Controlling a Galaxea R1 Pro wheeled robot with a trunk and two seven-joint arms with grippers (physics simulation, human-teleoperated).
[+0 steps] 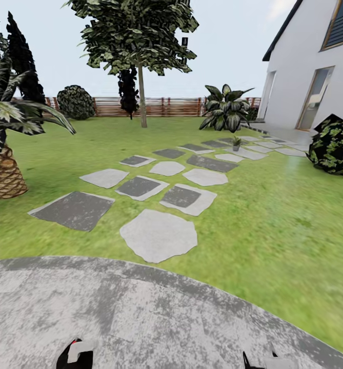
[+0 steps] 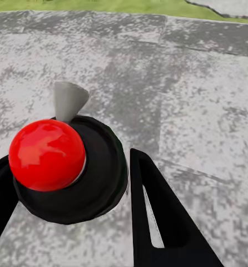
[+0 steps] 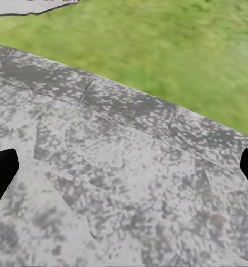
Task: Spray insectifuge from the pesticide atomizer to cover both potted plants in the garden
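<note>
Out past the round grey patio [image 1: 140, 312] the lawn [image 1: 274, 215] runs back to a brown slatted fence [image 1: 161, 106], and a trail of grey stepping stones [image 1: 158, 236] cuts diagonally across it toward the white house [image 1: 304, 66] on the right. Way down that trail, sitting among the far stones, is one small potted plant [image 1: 236, 143]. It's tiny from here so I can't make out leaf detail. Behind it by the fence is a much bigger broad-leaved plant [image 1: 225, 108].

Other stuff around: a scaly-trunked palm [image 1: 4, 171] on the left edge, a tall thin-trunked tree [image 1: 140, 46] mid-lawn, a round dark bush [image 1: 76, 102] against the fence, and another dark bush [image 1: 335, 144] near the house. Between the patio and that little plant it's just grass and flat stones.

The left gripper [image 2: 74, 183] is partly open, black fingers [image 2: 163, 217] standing either side of a black disc with a shiny red ball [image 2: 46, 154] on top and a grey cone [image 2: 68, 100] behind it, all over the speckled grey paving. Can't tell if the fingers touch the disc.

The right gripper [image 3: 124, 167] is wide open, holding nothing, its tips at opposite edges of the wrist view, with patio paving under it and grass [image 3: 157, 50] just beyond the curved edge.

From the head camera both grippers just poke in along the bottom edge, over the patio.
</note>
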